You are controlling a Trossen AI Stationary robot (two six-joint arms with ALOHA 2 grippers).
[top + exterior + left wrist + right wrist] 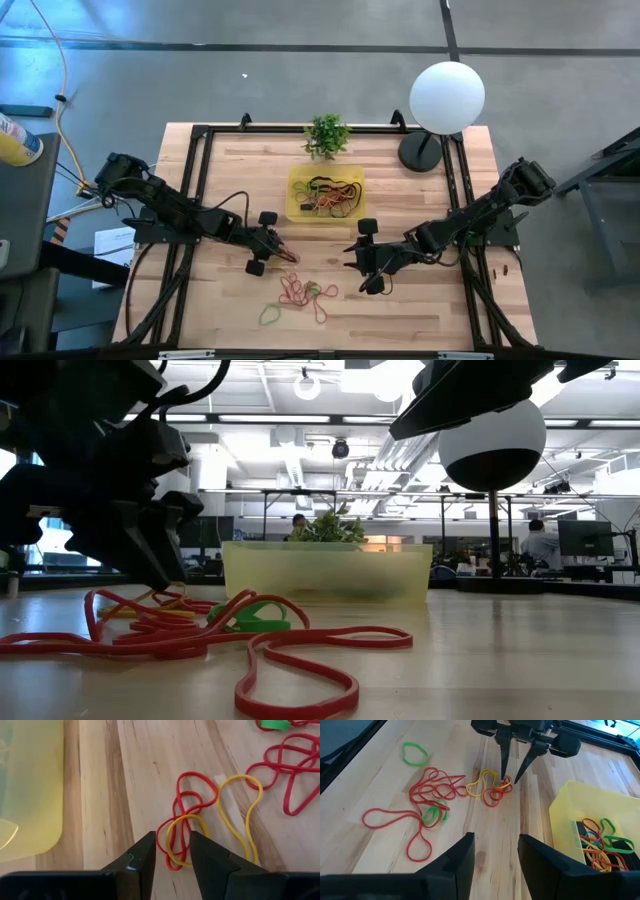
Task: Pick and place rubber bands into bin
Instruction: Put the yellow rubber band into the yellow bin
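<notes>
Loose rubber bands point(305, 292) in red, green and yellow lie flat on the wood near the table's near edge, also in the right wrist view point(435, 800). A small red and yellow tangle point(187, 820) lies apart from them, closer to the yellow bin point(293, 190). The bin holds more bands point(600, 845). My left gripper point(172, 852) is open by a narrow gap, down at the table over that tangle point(490, 787). My right gripper point(495, 855) is open above bare wood, right of the pile point(350, 258). My left gripper comes from above, pointing down, and its fingertips point(503, 776) stand on either side of the tangle's small red and yellow loops point(176, 837). Whether the fingers touch them, I cannot tell. The bands lie flat on the table.
A green potted plant point(327, 135) stands behind the bin. A white globe lamp point(447, 97) stands at the far right on a dark base point(420, 152). Black frame rails point(200, 190) run along the table's sides. Bare wood lies between bin and pile.
</notes>
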